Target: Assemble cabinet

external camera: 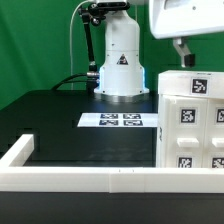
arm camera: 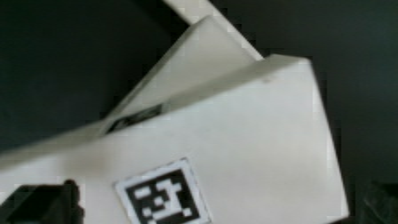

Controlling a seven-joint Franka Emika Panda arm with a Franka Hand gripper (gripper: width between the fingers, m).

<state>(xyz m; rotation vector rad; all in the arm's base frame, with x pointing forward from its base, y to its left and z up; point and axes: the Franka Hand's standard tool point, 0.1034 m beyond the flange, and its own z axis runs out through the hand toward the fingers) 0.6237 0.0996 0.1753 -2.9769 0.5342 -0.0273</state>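
The white cabinet body (external camera: 190, 120) stands at the exterior view's right, with several black-and-white tags on its faces. My gripper (external camera: 184, 60) hangs just above its top edge, under the white hand at the top right. In the wrist view the cabinet body (arm camera: 231, 110) fills the frame as a tilted white box with one tag (arm camera: 167, 199) close to my gripper (arm camera: 214, 206). My dark fingers (arm camera: 43, 204) stand far apart at either side of the box, open, and show no grip on it. No smaller cabinet blocks are in view.
The robot's white base (external camera: 120, 62) stands at the back centre. The marker board (external camera: 120, 121) lies flat on the black table in front of it. A low white border rail (external camera: 80, 180) runs along the front and up the exterior view's left side.
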